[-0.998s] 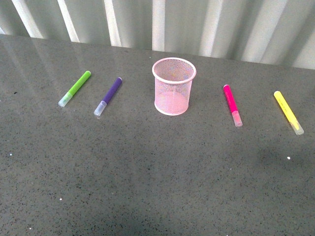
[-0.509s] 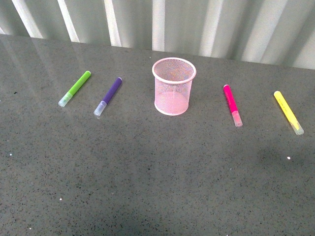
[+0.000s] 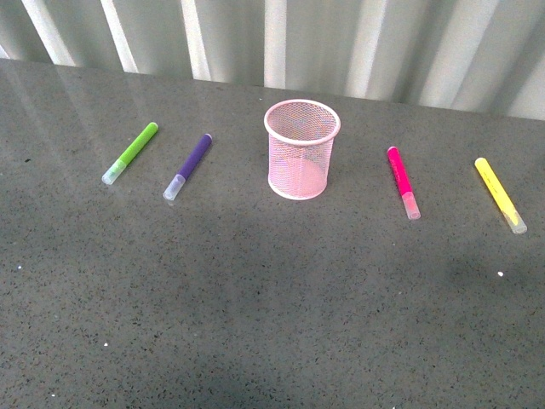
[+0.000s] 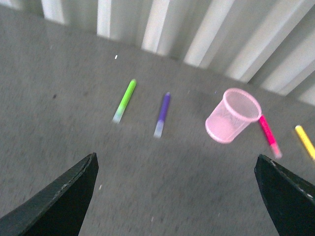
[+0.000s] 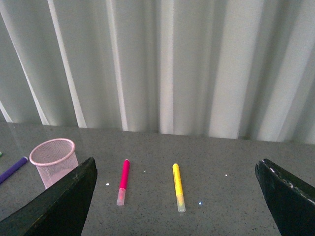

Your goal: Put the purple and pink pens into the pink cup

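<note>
Saw nothing moved since earlier. Held left pincer [image 4: 174, 157], right pincer [image 5: 175, 161] wide open, empty. Left purple pen [image 3: 187, 167], pink pen [image 3: 402, 181] on counter [image 3: 255, 298] well ahead, flanking pink cup [image 3: 300, 166]; inserted neither yet.

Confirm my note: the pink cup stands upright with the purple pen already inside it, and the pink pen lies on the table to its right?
The front view shows the purple pen lying on the table left of the pink cup, not inside it. The cup does stand upright, and the pink pen lies to its right.
</note>
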